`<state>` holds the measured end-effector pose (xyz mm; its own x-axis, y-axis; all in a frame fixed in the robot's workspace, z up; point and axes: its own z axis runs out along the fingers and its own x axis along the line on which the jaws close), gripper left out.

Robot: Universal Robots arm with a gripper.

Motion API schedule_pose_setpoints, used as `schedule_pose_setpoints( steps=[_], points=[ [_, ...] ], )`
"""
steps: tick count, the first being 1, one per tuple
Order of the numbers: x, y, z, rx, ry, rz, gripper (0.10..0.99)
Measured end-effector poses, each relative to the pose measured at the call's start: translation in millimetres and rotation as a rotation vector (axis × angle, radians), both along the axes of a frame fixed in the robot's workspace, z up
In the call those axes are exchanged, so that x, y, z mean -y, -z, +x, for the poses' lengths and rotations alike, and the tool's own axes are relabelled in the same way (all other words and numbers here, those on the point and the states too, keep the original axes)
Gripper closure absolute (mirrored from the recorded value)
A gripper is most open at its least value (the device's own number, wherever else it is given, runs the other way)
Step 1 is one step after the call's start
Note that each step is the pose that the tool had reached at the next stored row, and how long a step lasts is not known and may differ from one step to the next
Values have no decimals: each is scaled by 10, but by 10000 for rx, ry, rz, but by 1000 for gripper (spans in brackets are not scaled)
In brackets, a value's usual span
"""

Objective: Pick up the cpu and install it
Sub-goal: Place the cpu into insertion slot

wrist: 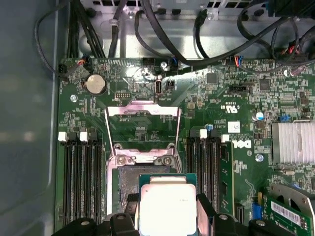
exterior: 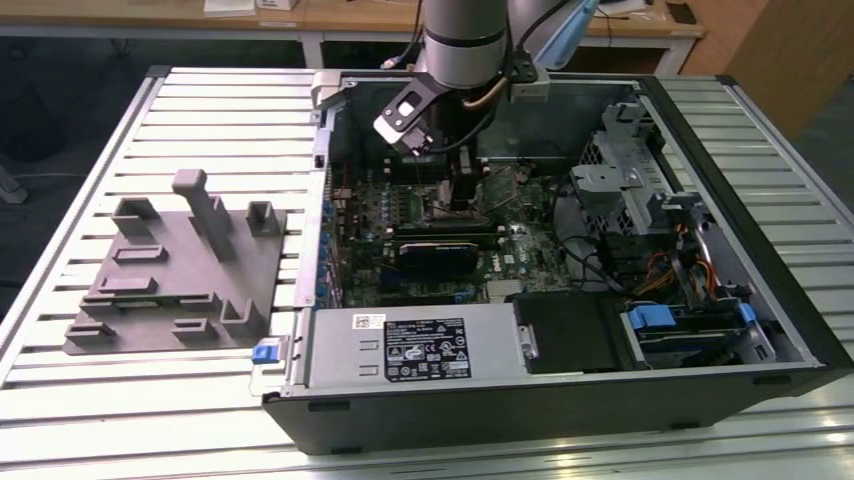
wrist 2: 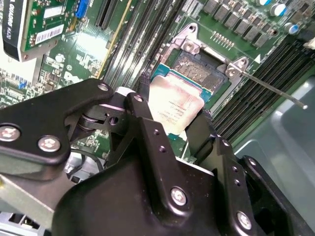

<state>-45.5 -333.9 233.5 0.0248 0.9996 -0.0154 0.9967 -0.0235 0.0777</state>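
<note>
We hold the cpu (wrist 2: 174, 105) flat between our fingers (wrist 2: 147, 128), overlapping the near edge of the open socket (wrist 2: 199, 71), which lies just ahead, upper centre of the exterior view.

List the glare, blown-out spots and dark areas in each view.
First wrist view: the cpu is washed out white on top, and glare streaks the motherboard. Second wrist view: a patch of the motherboard is blown out. Exterior view: even light, with the computer case shadowed inside.
</note>
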Motion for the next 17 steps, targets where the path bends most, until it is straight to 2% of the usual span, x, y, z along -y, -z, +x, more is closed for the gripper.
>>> schedule_pose_setpoints(
  steps=[2,3,5,14,17],
  points=[
    [0,9,1,137,-1,1,545],
    [0,10,1,164,-1,0,545],
    [0,14,1,177,-3,0,545],
    [0,35,1,183,-1,3,545],
    [0,48,0,242,0,1,545]
  ],
)
